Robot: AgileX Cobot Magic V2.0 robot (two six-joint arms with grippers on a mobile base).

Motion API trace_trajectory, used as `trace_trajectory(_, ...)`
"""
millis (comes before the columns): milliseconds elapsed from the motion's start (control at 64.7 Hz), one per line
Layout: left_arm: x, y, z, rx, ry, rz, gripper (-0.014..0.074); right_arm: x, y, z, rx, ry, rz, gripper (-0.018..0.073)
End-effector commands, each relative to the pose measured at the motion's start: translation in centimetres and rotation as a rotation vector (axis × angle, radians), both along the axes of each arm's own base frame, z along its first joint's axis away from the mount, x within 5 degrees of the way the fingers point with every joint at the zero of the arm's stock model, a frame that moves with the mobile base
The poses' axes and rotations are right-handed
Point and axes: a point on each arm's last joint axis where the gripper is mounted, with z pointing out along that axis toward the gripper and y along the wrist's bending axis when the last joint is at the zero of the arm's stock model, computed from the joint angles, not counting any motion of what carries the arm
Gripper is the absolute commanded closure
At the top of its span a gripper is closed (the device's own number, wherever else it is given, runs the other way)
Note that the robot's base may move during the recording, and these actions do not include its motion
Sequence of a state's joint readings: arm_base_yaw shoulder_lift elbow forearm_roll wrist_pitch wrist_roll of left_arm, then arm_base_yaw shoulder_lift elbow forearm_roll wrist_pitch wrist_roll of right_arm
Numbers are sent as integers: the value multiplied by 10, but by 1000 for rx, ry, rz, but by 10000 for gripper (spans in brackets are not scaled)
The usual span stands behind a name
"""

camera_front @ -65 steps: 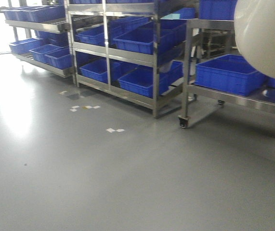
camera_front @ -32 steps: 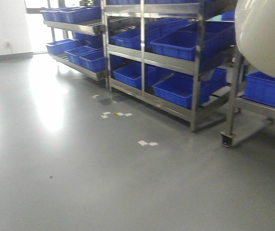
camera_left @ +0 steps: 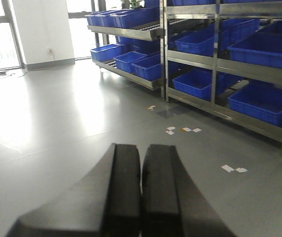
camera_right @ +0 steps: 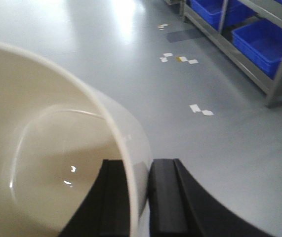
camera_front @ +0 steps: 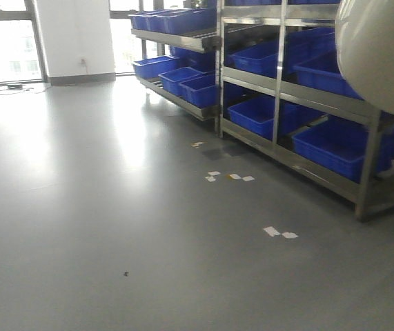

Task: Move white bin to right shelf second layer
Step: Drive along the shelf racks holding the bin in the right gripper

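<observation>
Pinching the rim of the white bin [camera_right: 42, 148], the right gripper [camera_right: 140, 197] hangs over the grey floor [camera_right: 229, 148], left gripper [camera_left: 141, 168] clenched, empty.

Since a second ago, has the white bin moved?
Yes. The white bin swung left: the steel rack stood well left of it before; now its blue crates sit right behind it.

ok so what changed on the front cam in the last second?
The view swung left: the steel racks of blue crates slid to the right edge, the wheeled cart left the frame, windows now show at left; the base seems to be turning. Nothing taken or released. Unchanged: white bin in the top-right corner. Now the right gripper pinches its rim; left gripper shut, empty.
</observation>
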State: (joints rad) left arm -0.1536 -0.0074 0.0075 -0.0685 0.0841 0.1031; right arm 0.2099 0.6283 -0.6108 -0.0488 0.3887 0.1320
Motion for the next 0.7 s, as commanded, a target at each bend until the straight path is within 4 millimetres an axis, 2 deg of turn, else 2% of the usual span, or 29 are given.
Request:
trace_trajectory(0,0,0,-4,-19,-59,-2,512,1,0,20,23,-130,0,503)
trace_trajectory(680,0,0,-4,-19,-59,0,512,1,0,20,23,-130,0,503)
